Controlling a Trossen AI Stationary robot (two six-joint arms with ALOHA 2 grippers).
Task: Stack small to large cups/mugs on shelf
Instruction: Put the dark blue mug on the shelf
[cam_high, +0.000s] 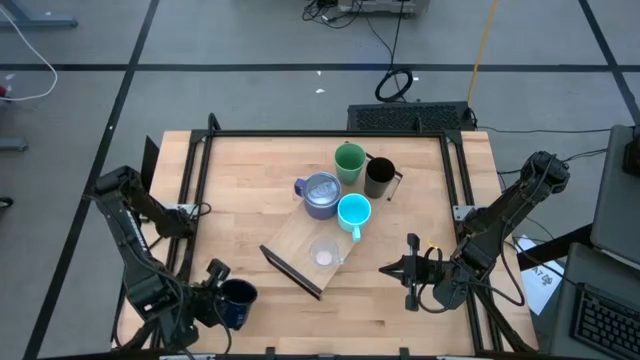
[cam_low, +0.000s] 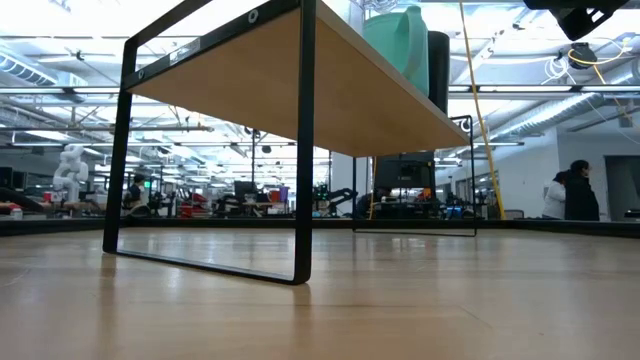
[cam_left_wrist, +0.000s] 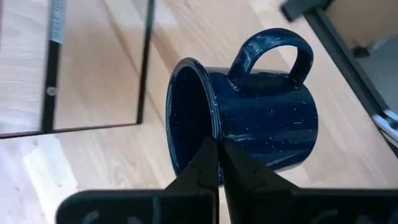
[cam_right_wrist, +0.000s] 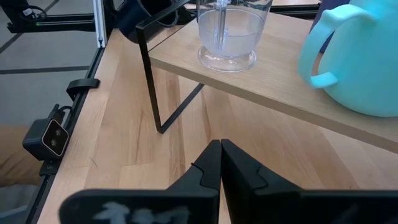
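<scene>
While right tool (cam_high: 412, 268) is idling pinched empty near worktop (cam_high: 400, 310) front-right, left tool (cam_left_wrist: 217, 160) is clamping dark mug (cam_left_wrist: 249, 121) rim at front-left corner, off shelf (cam_high: 295, 240).

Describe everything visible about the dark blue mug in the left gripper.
The squat dark blue speckled enamel mug has a looped handle and a thin rolled rim. It hangs tipped on its side above the table, mouth toward the shelf, empty inside. The left gripper is shut on its rim wall, near the wooden tabletop's front-left corner, off the shelf.
</scene>
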